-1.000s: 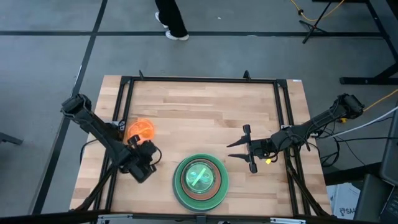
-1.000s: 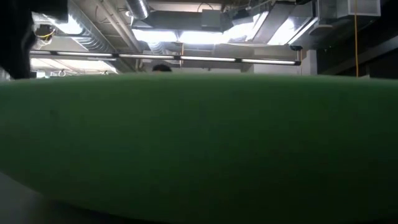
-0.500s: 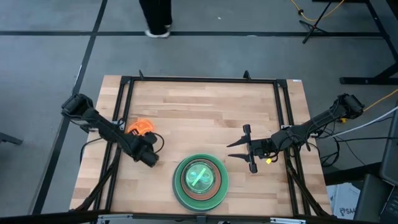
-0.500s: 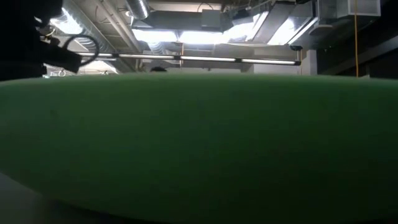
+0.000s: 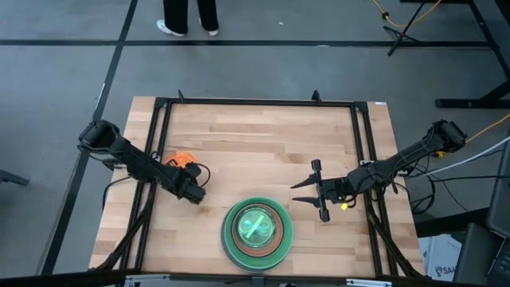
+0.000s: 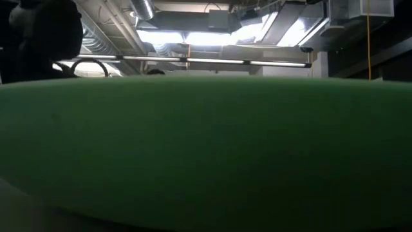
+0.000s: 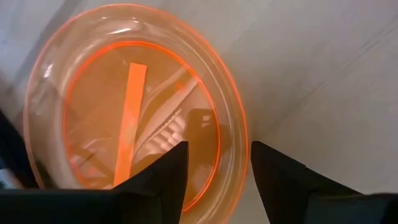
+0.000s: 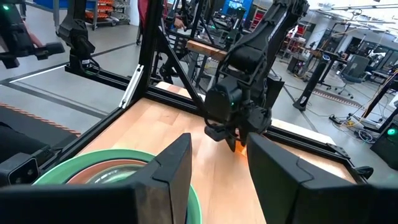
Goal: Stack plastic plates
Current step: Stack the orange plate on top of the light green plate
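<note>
A translucent orange plate [image 7: 93, 93] fills my left wrist view. From above, the orange plate [image 5: 182, 158] shows only as a narrow sliver beside my left arm, at the table's left. My left gripper [image 5: 188, 177] is closing on it. The stack of plates [image 5: 256, 229] sits at the near edge: a light green rim outermost, a terracotta ring inside it and a green translucent plate on top. My right gripper [image 5: 307, 191] waits open to the right of the stack, touching nothing. In the low view the stack's green rim [image 6: 206, 148] blocks nearly everything. My left gripper [image 7: 217, 155] is closing on the orange plate at its rim [image 7: 242, 134]. One finger [image 7: 168, 174] lies over the plate's hollow face and the other finger [image 7: 280, 180] outside the rim. In the right wrist view the plate [image 8: 239, 145] lies on the table by the downward-pointing fingers.
A black metal frame [image 5: 255, 102] runs around the wooden table. Bare wood [image 5: 263, 143] lies between the stack and the far rail. A person's legs [image 5: 187, 16] stand on the floor beyond the far edge.
My left gripper has moved a little toward the table's far edge, turning as it went. The orange plate first showed a round face from above and now shows a narrow sliver, the rest hidden under my left arm. The person beyond the table has walked left.
</note>
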